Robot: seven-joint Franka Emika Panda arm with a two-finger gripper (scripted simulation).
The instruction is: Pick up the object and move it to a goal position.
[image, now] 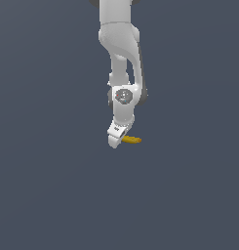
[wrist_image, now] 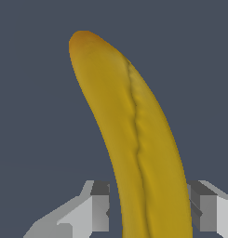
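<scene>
The white Panda arm [image: 122, 58] reaches down from the far side of the flat grey surface [image: 48, 185]; its gripper [image: 116, 140] sits low at the scene's centre; the yellow banana [image: 131, 140] pokes out towards the exterior view's right; in the wrist view the banana [wrist_image: 134, 139] runs between the two fingers [wrist_image: 100, 209], which stand just beside its flanks; whether they truly pinch it I cannot tell.
</scene>
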